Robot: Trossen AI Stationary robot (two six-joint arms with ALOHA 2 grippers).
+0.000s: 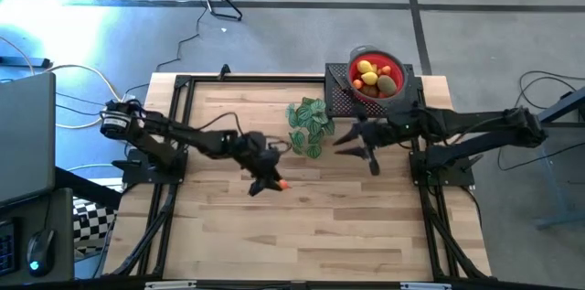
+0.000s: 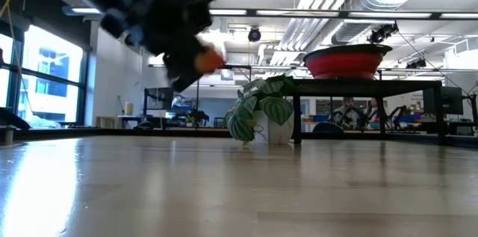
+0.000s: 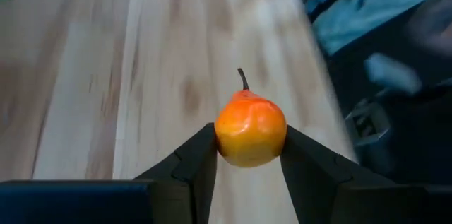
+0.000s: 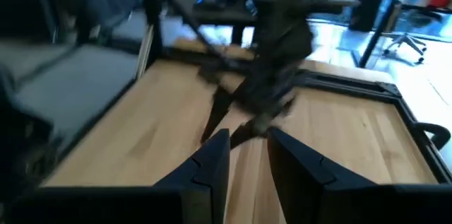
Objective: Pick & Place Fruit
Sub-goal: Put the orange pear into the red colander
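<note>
Orange fruit (image 3: 250, 136) pinched in left hand (image 3: 248, 155).

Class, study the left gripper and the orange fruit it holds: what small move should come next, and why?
Probably carry it toward the red bowl. The left gripper is shut on the orange fruit and holds it clear of the table, while the bowl, already holding other fruit, sits on a raised stand near the right gripper.
</note>
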